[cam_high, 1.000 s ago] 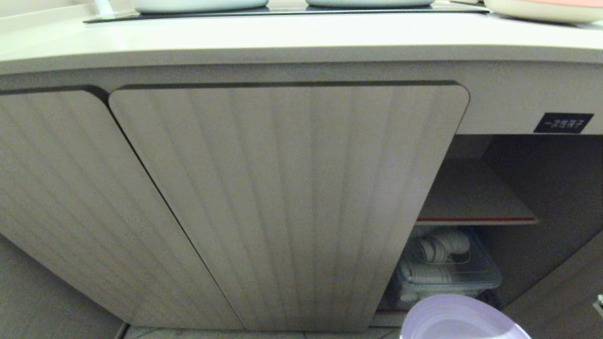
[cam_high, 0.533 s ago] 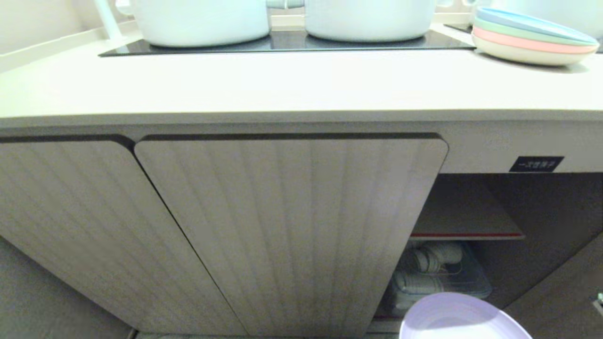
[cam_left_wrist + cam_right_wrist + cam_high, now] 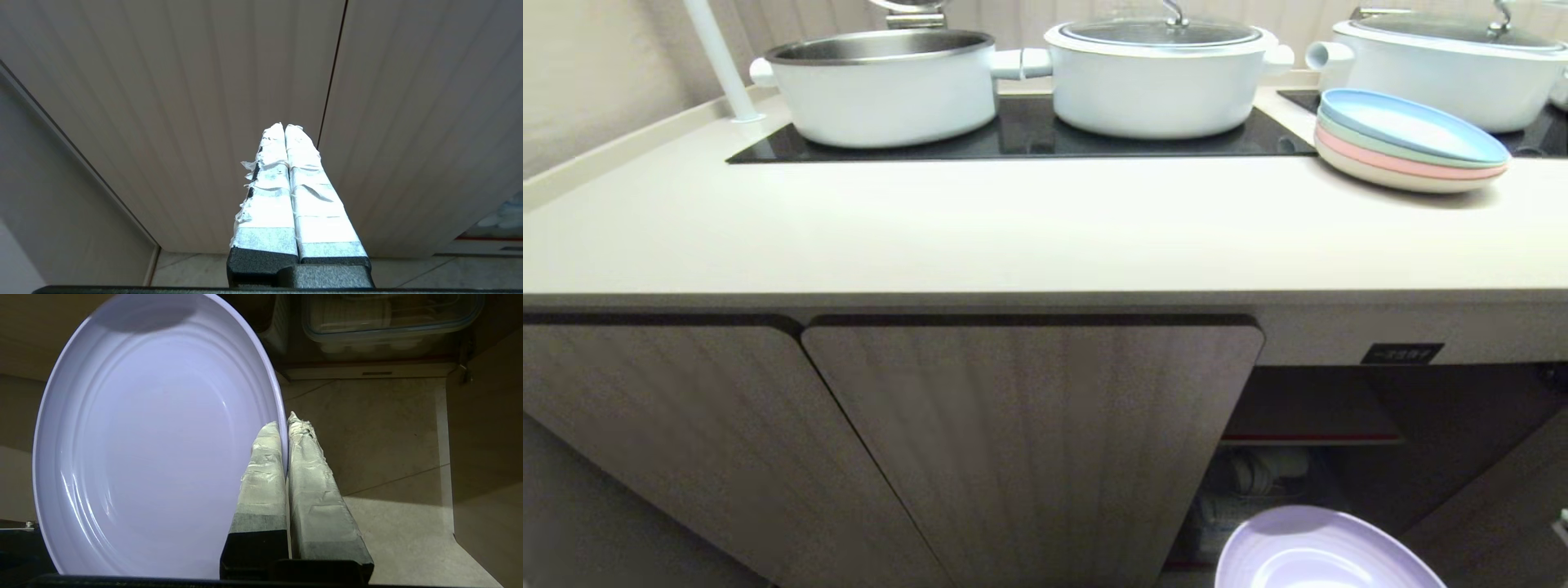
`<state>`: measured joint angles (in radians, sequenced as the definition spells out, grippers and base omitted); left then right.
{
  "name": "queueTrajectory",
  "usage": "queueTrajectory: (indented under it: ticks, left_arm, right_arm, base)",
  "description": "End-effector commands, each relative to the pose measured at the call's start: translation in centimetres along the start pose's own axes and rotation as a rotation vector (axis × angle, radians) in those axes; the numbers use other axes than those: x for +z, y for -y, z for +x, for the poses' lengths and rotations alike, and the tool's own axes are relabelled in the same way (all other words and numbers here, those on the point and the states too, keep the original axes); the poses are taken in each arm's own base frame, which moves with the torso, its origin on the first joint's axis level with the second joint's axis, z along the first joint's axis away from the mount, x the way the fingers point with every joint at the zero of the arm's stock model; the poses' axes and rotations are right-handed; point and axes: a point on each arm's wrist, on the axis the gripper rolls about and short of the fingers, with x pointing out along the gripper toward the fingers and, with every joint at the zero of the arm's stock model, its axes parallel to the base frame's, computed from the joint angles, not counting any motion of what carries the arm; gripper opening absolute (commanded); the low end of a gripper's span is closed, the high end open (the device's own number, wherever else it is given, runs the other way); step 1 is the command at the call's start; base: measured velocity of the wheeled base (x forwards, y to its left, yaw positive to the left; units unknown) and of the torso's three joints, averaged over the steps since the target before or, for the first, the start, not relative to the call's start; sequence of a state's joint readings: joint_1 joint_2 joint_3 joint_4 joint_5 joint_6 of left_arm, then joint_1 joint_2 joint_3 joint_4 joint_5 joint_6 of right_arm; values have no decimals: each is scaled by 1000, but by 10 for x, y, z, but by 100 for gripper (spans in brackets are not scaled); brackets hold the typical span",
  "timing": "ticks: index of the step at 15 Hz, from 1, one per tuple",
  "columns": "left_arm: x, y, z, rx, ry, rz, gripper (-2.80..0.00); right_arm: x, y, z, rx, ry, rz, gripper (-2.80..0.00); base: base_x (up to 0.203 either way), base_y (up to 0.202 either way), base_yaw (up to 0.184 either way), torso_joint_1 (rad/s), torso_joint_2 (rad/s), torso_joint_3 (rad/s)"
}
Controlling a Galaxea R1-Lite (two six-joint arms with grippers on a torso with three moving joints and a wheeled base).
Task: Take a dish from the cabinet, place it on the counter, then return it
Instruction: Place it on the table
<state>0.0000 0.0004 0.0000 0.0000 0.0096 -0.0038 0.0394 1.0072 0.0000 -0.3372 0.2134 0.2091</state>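
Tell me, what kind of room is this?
Most likely a kitchen: white pots sit on a black cooktop, stacked plates rest on the counter, with cabinet doors below.

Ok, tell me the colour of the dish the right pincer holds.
Glossy lavender-purple dish; clearest in the right wrist view.

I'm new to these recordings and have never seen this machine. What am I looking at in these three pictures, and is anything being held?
A two-armed robot on wheels faces a kitchen unit. The wide picture comes from its head camera. On the counter stand three white pots and stacked plates. Below, the cabinet is open on the robot's right. The other two pictures come from cameras on its wrists, looking along taped fingers. The right gripper is shut on the rim of the lavender dish, which also peeks in at the head view's lower edge. The left gripper is shut, holding nothing, in front of the closed doors.
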Motion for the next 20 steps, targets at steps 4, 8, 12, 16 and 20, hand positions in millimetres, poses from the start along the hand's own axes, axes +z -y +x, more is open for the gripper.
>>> queueTrajectory:
  ticks: [4,8,12,16,20]
  left_arm:
    - [0,0,0,1,0,-1,-280]
    - [0,0,0,0,0,-1,-280]
    - [0,0,0,0,0,-1,-280]
    - [0,0,0,0,0,-1,-280]
    - [0,0,0,0,0,-1,-280]
  right_arm:
    - [0,0,0,2,2,-1,-280]
    - [0,0,0,1,3,0,-280]
    - [2,0,1,3,10,-1,-280]
    - [2,0,0,3,11,-1,-280]
    - [1,0,0,2,13,-1,-280]
  base:
    - [0,0,0,216,-502,-280]
    - [0,0,0,237,-521,-283]
    - [0,0,0,256,-548,-295]
    - [0,0,0,280,-596,-310]
    - [0,0,0,241,-497,-262]
